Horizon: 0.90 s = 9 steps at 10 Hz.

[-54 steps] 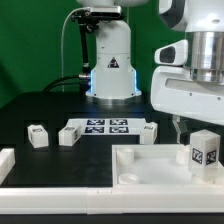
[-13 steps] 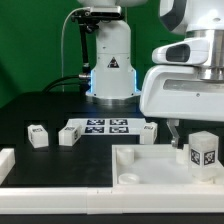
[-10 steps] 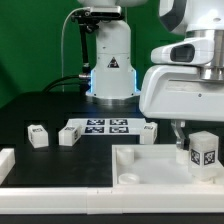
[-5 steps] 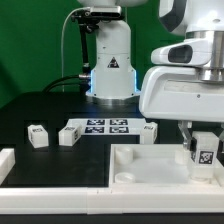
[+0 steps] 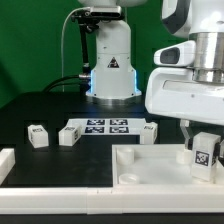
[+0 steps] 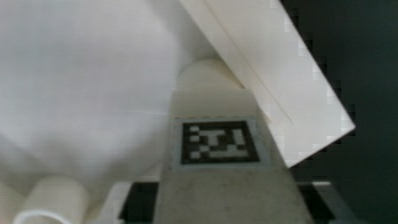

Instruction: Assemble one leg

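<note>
The leg [image 5: 205, 157], a small white block with a black-and-white tag, stands tilted in the corner of the large white tray-like piece [image 5: 150, 162] on the exterior view's right. My gripper [image 5: 203, 141] comes down over it from above, with one finger on each side, shut on it. In the wrist view the leg [image 6: 222, 140] fills the space between the dark finger pads [image 6: 141, 198], which lie against its sides. The tray's raised wall [image 6: 249, 60] runs close beside the leg. The leg's foot is hidden.
Three more identical legs lie on the black table: two at the left [image 5: 38, 135] [image 5: 68, 134] and one by the tray's far edge [image 5: 149, 132]. The marker board [image 5: 100, 127] lies between them. The robot base [image 5: 110, 70] stands behind. A white piece [image 5: 5, 160] sits at the left edge.
My gripper has closed on the leg. The leg, upright a second ago, is now tilted and its tag has turned.
</note>
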Motion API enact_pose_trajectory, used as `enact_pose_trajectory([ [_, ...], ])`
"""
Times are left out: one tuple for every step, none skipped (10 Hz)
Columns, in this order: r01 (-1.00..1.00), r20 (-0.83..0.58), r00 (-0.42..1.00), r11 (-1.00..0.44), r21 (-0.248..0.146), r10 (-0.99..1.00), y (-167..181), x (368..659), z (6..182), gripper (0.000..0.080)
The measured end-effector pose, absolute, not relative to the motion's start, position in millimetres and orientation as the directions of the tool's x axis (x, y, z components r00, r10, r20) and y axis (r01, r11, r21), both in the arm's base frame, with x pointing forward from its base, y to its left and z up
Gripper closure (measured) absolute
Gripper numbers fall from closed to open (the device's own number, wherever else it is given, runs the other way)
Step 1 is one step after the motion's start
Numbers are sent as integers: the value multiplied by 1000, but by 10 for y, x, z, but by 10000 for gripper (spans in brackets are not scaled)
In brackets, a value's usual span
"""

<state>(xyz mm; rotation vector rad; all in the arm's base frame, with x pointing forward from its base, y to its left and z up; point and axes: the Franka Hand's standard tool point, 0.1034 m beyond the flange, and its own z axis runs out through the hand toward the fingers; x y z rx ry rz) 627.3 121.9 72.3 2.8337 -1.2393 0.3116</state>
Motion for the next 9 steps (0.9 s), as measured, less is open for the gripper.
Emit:
enact_pose_trajectory([
  [-818,184,554,-572,-59,-812,1240,6258,729,508],
  [-910,165,393,-408,-73,-905,1280,6227,730,508],
  [-942,155,309,-324,-86,-938,1281,6228,728,508],
  [-962,144,241,-256,-97,-960,1278,6229,727,507],
  [-950,148,283,-298,-92,-948,1282,6230,726,507],
  [-938,151,321,-335,-86,-935,1283,6230,726,304],
  [-938,151,320,-335,-86,-935,1283,6229,725,201],
  [-897,163,419,-435,-75,-893,1268,6241,725,201],
  [-806,179,573,-589,-53,-800,1247,6258,728,159],
])
